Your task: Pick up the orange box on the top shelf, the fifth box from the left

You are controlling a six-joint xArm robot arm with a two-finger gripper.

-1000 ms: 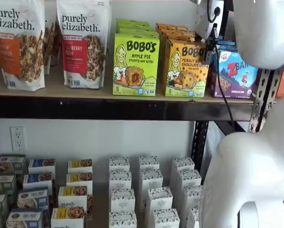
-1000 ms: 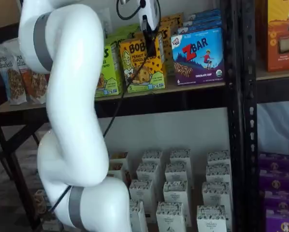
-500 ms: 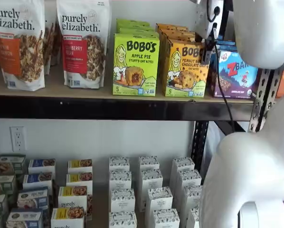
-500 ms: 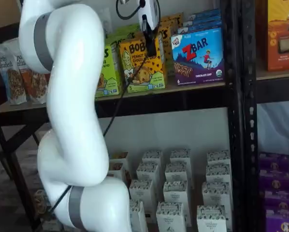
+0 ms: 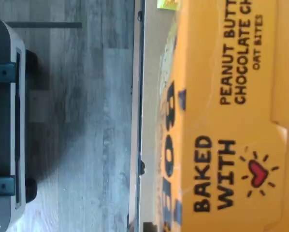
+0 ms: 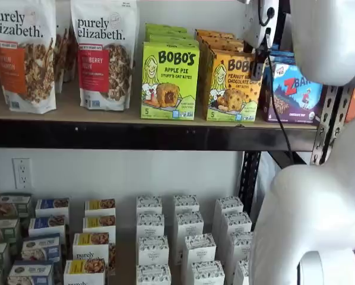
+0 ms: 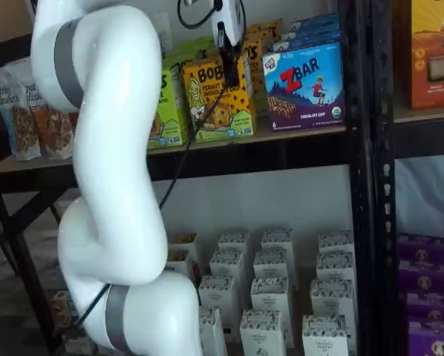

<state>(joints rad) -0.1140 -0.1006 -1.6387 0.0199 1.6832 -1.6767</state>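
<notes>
The orange box (image 6: 232, 86) stands upright at the front edge of the top shelf (image 6: 124, 114), between a lime-green box (image 6: 169, 81) on one side and a purple-blue box (image 6: 295, 92) on the other; more orange boxes are lined up behind it. In both shelf views the gripper (image 6: 260, 59) hangs down in front of the upper corner of the orange box, on the side nearer the purple-blue box, with its white body above and a black cable (image 6: 279, 113) trailing down beside it. Only a narrow black finger shape shows against the carton in each shelf view (image 7: 231, 59), seen side-on, so I cannot tell how wide the gripper stands or whether its fingers press the box; the box sits flat on the shelf board. The wrist view is filled by the orange carton's top face (image 5: 231, 121), close up, printed "BAKED WITH" and a heart, with the shelf's edge (image 5: 137, 121) and grey plank floor (image 5: 81, 121) beside it. Two granola bags (image 6: 103, 53) stand further along the top shelf, well apart from the gripper.
</notes>
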